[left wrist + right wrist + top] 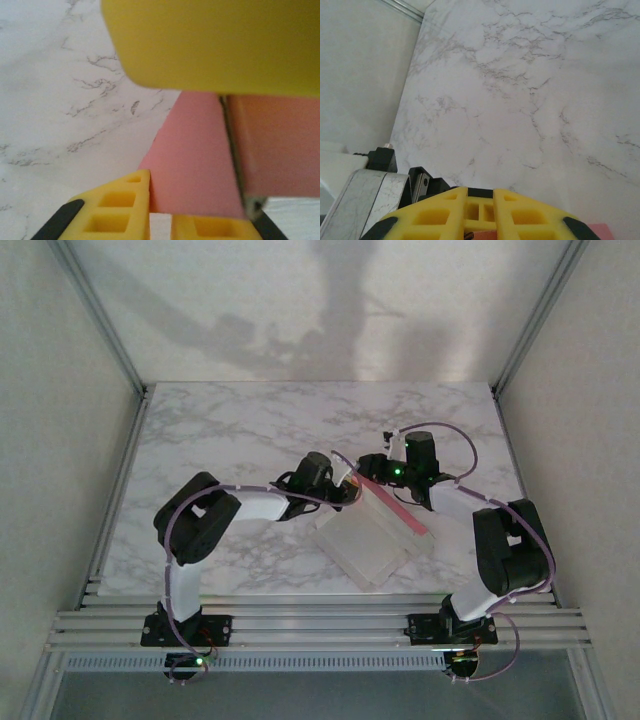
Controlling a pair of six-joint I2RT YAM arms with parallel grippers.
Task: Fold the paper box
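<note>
Top external shows me both arms folded in toward mid-table. The left arm (255,505) bends at its elbow near the left side and reaches right. The right arm (470,505) doubles back from the right side and reaches left.

The left gripper (343,488) and right gripper (372,468) sit close together over the far corner of the paper box (375,540). The box lies white face up on the marble table (230,430), nearer the front rail, with a pink flap (398,505) raised along its far right edge.

In my right wrist view the fingers (435,220) stand a little apart with a pink sliver in the gap. In the left wrist view the fingers (120,212) stand narrow at the flap's lower edge. I cannot tell whether they bite the paper.
</note>
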